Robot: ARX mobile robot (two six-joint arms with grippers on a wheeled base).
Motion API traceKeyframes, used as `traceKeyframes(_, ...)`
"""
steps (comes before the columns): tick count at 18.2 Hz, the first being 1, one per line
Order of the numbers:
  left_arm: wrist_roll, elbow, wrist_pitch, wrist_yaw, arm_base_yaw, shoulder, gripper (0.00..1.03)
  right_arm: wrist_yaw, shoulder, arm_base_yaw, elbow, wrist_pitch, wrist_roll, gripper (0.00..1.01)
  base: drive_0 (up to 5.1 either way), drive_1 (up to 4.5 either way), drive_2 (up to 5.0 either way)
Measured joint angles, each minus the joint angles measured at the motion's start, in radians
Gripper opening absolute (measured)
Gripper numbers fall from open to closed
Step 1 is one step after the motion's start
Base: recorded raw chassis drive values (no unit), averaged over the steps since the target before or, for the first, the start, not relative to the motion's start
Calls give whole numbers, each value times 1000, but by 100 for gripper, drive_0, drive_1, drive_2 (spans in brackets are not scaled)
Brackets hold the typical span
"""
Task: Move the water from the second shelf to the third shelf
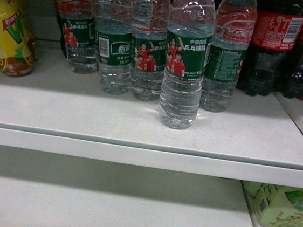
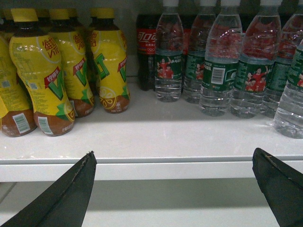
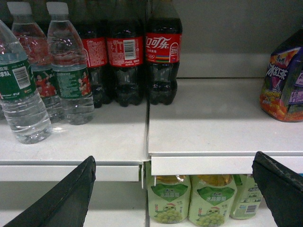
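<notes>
Several water bottles with green labels stand in a row on the white upper shelf [image 1: 137, 147]. One water bottle [image 1: 183, 68] stands in front of the others, nearest the edge; it also shows at the left of the right wrist view [image 3: 21, 90] and at the right edge of the left wrist view [image 2: 291, 101]. Neither gripper shows in the head view. My left gripper [image 2: 173, 153] is open and empty, in front of the shelf edge and short of the bottles. My right gripper [image 3: 173, 157] is open too, holding nothing, level with the shelf's front lip.
Yellow tea bottles [image 2: 40, 75] fill the shelf's left side. Dark cola bottles [image 3: 142, 56] stand right of the water. A purple tea bottle stands far right. On the lower shelf [image 1: 104, 206], green grape drink bottles [image 3: 189, 201] stand at the right.
</notes>
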Motion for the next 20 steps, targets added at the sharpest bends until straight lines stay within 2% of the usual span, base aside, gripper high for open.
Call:
traceKeyframes(8,0,0,0,0,0,0,98,0,0,0,0,0,0,98,0,0,0)
traceKeyframes(9,0,0,0,0,0,0,98,48,30,3,14,-50,51,98,0,0,0)
traceKeyframes(10,0,0,0,1,0,0,98,32,116,-37,31,-2,106,98,0,0,0)
traceKeyframes(11,0,0,0,0,0,0,98,-11,200,-100,63,80,133,98,0,0,0)
traceKeyframes(12,0,0,0,0,0,0,98,-70,306,-167,126,195,147,98,0,0,0)
traceKeyframes(14,0,0,0,0,0,0,98,-112,494,-209,237,356,156,98,0,0,0)
traceKeyframes(15,0,0,0,0,0,0,98,-117,593,-207,288,418,158,98,0,0,0)
traceKeyframes(17,0,0,0,0,0,0,98,-122,763,-160,367,510,163,98,0,0,0)
traceKeyframes(20,0,0,0,0,0,0,98,-101,949,-12,379,589,152,98,0,0,0)
